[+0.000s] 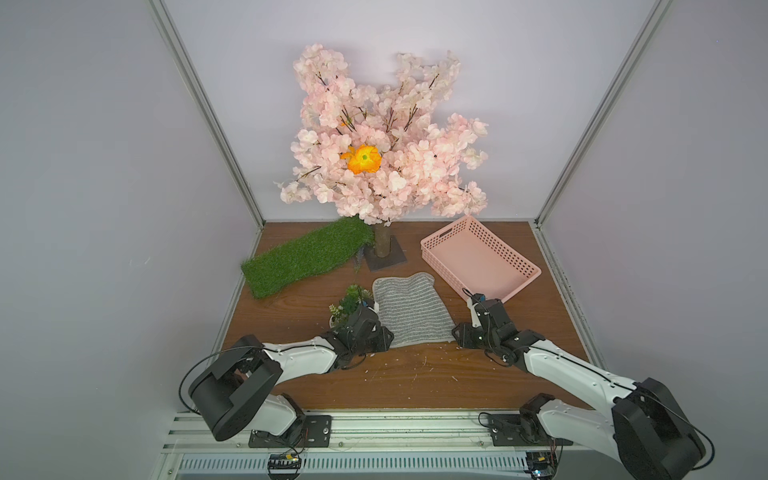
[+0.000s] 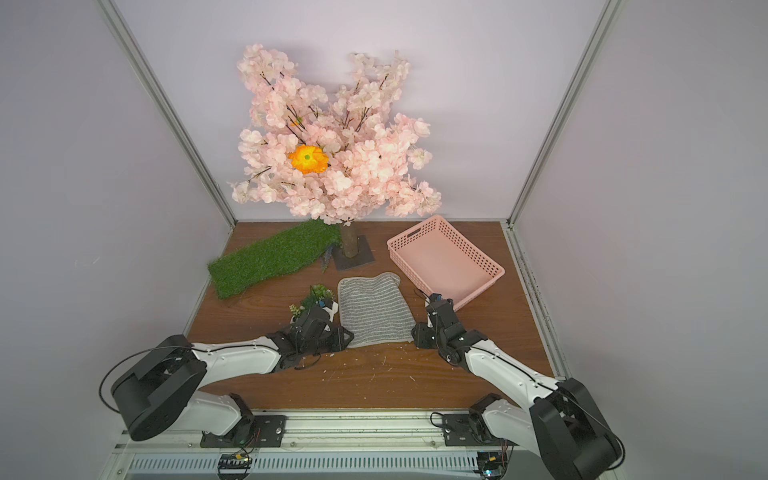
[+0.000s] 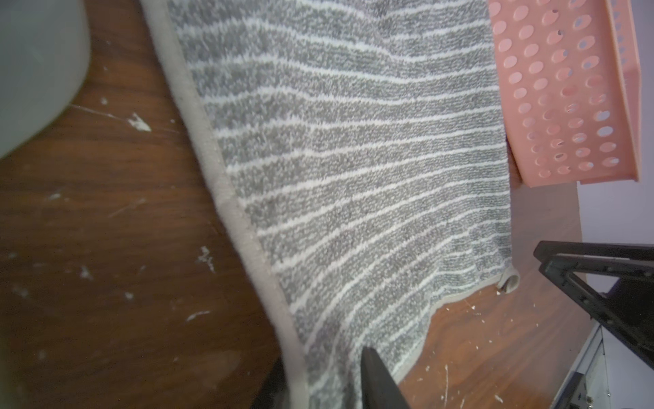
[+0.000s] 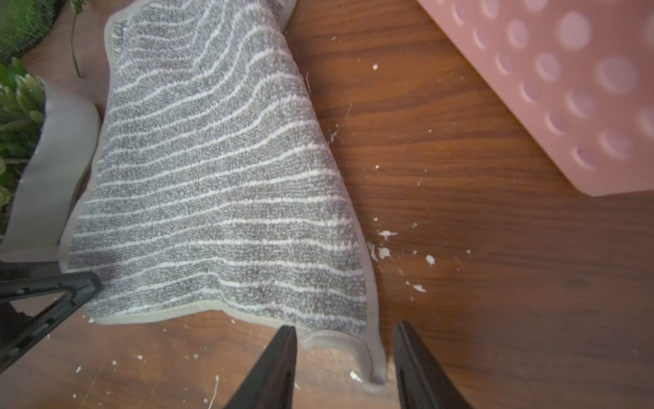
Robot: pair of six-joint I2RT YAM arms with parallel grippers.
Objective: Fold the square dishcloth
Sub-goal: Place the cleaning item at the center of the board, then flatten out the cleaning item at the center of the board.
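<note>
The square dishcloth, grey with thin whitish stripes, lies flat on the wooden table in both top views, its far edge wavy. My left gripper is at its near left corner. In the left wrist view that gripper is open, its fingers straddling the cloth's hemmed edge. My right gripper is at the near right corner. The right wrist view shows it open, with the curled corner of the cloth between its fingers and touching neither.
A pink perforated basket stands at the back right, close to the cloth. A small potted plant sits against the cloth's left side by my left gripper. Behind are a green grass mat and a blossom tree on a dark base.
</note>
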